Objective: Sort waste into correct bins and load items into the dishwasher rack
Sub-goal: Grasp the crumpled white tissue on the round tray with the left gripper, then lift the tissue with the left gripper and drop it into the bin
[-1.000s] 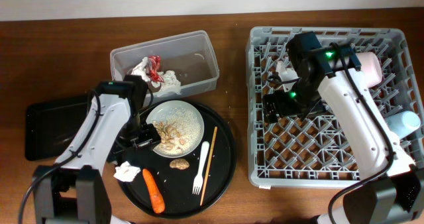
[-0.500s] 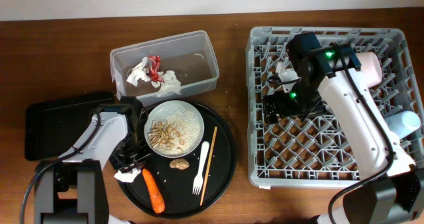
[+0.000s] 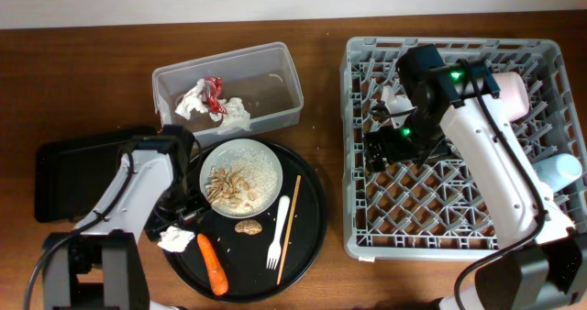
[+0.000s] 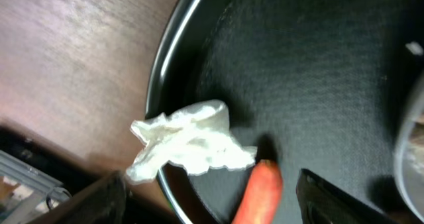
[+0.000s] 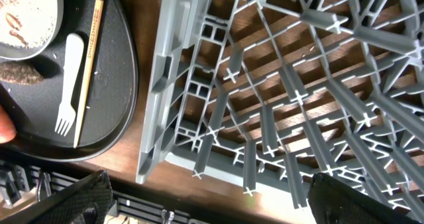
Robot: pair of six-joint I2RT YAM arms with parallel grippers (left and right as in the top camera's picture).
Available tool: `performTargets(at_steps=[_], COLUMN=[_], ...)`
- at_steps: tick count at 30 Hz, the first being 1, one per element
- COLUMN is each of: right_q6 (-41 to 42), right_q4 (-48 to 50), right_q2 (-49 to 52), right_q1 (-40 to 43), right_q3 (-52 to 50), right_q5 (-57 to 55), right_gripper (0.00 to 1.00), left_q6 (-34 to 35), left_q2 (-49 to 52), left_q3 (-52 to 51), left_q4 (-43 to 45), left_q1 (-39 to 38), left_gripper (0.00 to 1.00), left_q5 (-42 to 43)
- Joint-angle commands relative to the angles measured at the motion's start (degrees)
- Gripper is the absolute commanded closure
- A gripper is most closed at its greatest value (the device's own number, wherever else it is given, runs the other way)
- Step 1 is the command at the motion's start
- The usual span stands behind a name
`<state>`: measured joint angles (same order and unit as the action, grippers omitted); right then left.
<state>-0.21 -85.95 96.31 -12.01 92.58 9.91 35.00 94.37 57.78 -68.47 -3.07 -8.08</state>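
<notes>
We take the large round black tray (image 3: 308, 209) as our marker. The left gripper (image 3: 182, 218) hangs over the tray's left edge. In the wrist view its fingers (image 4: 106, 199) stand spread wide and hold nothing. Between them, low on the tray's left side, we see the crumpled white tissue (image 3: 174, 238) lying across the rim. The orange carrot piece (image 3: 213, 264) is just beside it, further in on the tray floor.

The white round plate (image 3: 242, 177) sits on the tray's upper half and carries the beige nut shells (image 3: 234, 187). The small brown lump (image 3: 248, 226) lies on the tray just below the plate. The white plastic fork (image 3: 278, 233) and the thin wooden chopstick (image 3: 288, 226) lie side by side on the tray's right part.

The clear tub (image 3: 278, 101) stands just above the tray, near its rim. More white tissue and the shiny red wrapper (image 3: 213, 87) are inside it. The shallow black rectangular tray (image 3: 71, 168) lies to the left of the round tray, partly under the left arm.

The dishwasher rack (image 3: 459, 229) stands to the right of the round tray, close to it. The pink bowl (image 3: 510, 95) and the pale blue cup (image 3: 559, 171) rest along the rack's far side. The right gripper (image 3: 378, 150) hovers over the side of the rack nearest the round tray. Its fingers (image 5: 74, 199) are spread and empty above the pegs.
</notes>
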Motion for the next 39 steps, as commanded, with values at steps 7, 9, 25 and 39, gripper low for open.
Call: performTargets(at_steps=[7,9,25,39], right_q6=[-0.9,-0.9,-0.8,-0.9], right_q4=[-0.5,-0.5,-0.6,-0.6], right_q2=[-0.4,-0.4,-0.4,-0.4], right_q1=[-0.3,-0.3,-0.3,-0.3], right_q3=[-0.2,-0.2,-0.2,-0.2], right_q5=[-0.3,-0.3,-0.3,-0.3], right_gripper=[0.02,0.02,0.02,0.02], left_q6=[0.3,0.3,-5.1,-10.8], left_q2=[-0.6,-0.6,-5.3,4.9], left_q3=[-8.1,-8.1,20.5,20.7], left_q4=[7.3,8.1,15.5,38.0], left_q1=[0.4,0.4,0.3,-5.2], left_gripper=[0.66,0.78,1.0,0.43], left_q5=[-0.4,-0.4,12.0,11.7])
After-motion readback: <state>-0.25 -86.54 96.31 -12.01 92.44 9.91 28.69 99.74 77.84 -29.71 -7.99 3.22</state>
